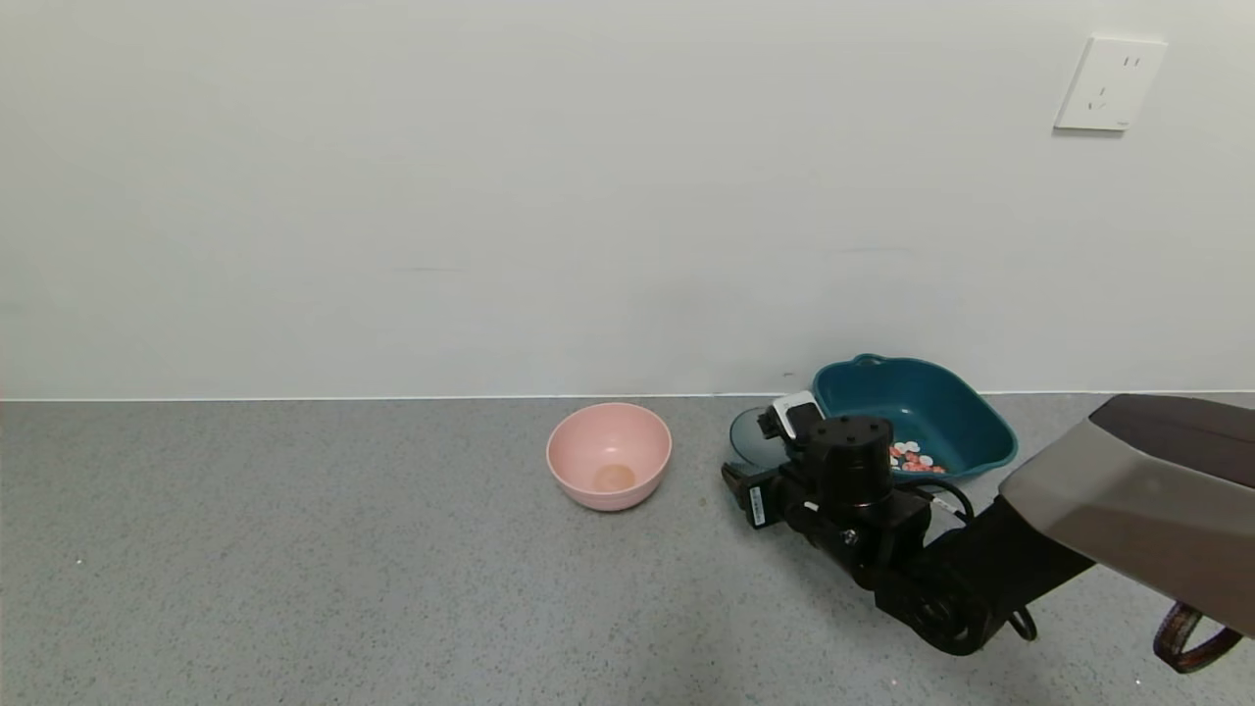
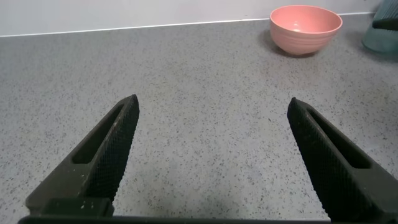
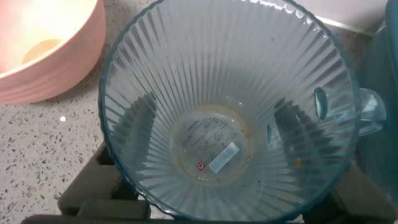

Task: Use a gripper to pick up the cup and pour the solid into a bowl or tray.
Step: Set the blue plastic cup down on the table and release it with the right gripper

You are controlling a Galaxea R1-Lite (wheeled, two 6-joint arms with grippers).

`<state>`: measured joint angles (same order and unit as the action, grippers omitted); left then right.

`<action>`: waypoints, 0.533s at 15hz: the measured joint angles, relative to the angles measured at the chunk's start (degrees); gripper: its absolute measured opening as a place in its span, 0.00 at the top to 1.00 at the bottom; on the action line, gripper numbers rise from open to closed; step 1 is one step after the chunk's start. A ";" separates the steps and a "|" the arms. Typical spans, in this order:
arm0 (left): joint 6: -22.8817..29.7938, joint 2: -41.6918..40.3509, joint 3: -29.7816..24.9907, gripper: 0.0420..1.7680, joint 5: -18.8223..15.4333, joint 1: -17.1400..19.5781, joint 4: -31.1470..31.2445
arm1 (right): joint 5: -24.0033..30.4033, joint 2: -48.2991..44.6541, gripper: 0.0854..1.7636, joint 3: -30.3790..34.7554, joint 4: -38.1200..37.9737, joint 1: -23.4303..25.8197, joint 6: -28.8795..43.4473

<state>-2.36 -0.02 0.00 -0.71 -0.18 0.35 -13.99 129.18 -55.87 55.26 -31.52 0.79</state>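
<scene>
The cup (image 1: 745, 431), pale teal and ribbed, stands just left of the dark teal basin (image 1: 990, 431) by the back wall. My right gripper (image 1: 760, 446) is shut on the cup, one finger on each side. In the right wrist view I look straight down into the cup (image 3: 217, 74); it holds no pieces, only a label on its bottom, and the fingers (image 3: 134, 118) show dark through its walls. The solid (image 1: 912, 459), red-orange and white pieces, lies in the basin. My left gripper (image 2: 213, 109) hangs open over bare table, out of the head view.
A round pink bowl (image 1: 609, 456) stands left of the cup, a short gap away, and also shows in the left wrist view (image 2: 305, 28). The grey speckled table (image 1: 294, 569) ends at the white wall behind. A wall socket (image 1: 1110, 83) sits high on the right.
</scene>
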 joint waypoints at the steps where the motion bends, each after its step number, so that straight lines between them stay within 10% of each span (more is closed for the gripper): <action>1: 0.00 0.00 0.00 0.03 0.00 0.00 -0.02 | 0.02 0.09 0.24 0.02 0.02 -0.02 -0.02; 8: 0.00 0.00 0.00 0.03 0.02 0.00 -0.02 | 0.05 0.65 0.19 0.33 1.68 0.11 -0.09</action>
<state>-2.36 -0.02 0.00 -0.68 -0.18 0.33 -13.95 129.83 -55.54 56.94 -31.42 0.71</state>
